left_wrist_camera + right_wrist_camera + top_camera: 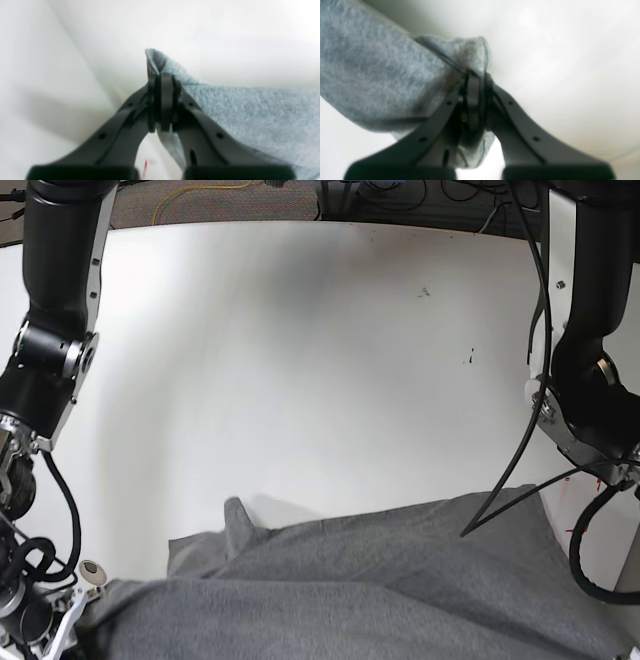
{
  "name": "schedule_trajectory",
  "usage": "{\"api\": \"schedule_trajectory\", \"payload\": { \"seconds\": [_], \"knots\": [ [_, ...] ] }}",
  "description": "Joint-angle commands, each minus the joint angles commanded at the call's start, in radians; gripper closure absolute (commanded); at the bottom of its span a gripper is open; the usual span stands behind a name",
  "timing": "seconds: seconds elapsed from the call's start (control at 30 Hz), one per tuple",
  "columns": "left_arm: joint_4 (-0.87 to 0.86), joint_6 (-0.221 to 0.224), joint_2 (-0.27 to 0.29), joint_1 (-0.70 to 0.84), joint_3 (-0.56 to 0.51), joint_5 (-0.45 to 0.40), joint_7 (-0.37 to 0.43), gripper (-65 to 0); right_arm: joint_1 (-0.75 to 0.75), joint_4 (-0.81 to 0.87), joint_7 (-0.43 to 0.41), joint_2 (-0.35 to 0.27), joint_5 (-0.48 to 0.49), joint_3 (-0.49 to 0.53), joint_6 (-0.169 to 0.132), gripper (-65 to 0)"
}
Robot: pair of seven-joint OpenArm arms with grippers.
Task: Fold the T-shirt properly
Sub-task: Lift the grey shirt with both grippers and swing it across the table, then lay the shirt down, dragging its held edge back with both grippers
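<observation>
The left gripper (pixel 160 80) and right gripper (pixel 478 77) each pinch the T-shirt (pixel 380 580), whose cloth pokes past both sets of jaws (a grey tuft each) and spans between them over the white table (pixel 300 380).

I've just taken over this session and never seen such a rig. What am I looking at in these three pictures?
It is a machine with two arms, each ending in a pincer with a small camera behind it. The two wrist pictures look along those pincers. The base picture looks across the white table with an arm at each side; the left arm is on its right, the right arm on its left.

The grey cloth at the bottom is the shirt, partly lying on the table. The left pincer is shut on one part of its edge, and the right pincer is shut on another, with the cloth bunched there. The base picture cuts off the shirt's near part, so I can't tell its full shape.
</observation>
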State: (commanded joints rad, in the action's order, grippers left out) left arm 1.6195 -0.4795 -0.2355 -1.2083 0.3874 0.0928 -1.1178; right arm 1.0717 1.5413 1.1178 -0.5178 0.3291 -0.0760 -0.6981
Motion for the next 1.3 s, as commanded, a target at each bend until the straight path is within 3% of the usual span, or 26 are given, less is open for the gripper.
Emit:
{"api": "schedule_trajectory", "payload": {
  "seconds": [0.23,0.53,0.67,0.83,1.07,1.3],
  "knots": [
    [-0.110,-0.002,-0.009,-0.129,0.002,0.006,0.003,0.0,0.133,-0.011,0.000,-0.023,0.000,0.066,0.000,-0.6],
    [-0.066,-0.003,-0.009,-0.054,0.003,0.008,0.002,0.0,0.086,-0.003,0.002,-0.028,0.002,0.074,0.000,-0.5],
    [0.028,-0.003,-0.009,0.035,0.003,0.008,-0.002,0.0,-0.021,0.048,-0.003,-0.057,0.006,0.055,0.000,-0.5],
    [0.115,-0.005,-0.009,0.190,0.005,0.008,-0.003,0.0,-0.247,0.129,-0.006,-0.048,0.011,-0.058,0.000,-0.5],
    [0.210,-0.012,-0.008,0.440,0.011,0.009,-0.003,0.0,-0.572,0.221,-0.014,0.035,0.002,-0.216,0.000,-0.5],
    [0.284,-0.080,0.025,0.712,0.072,0.009,-0.003,0.0,-0.878,0.259,-0.095,0.124,0.002,-0.299,0.000,-0.3]
  ]
}}
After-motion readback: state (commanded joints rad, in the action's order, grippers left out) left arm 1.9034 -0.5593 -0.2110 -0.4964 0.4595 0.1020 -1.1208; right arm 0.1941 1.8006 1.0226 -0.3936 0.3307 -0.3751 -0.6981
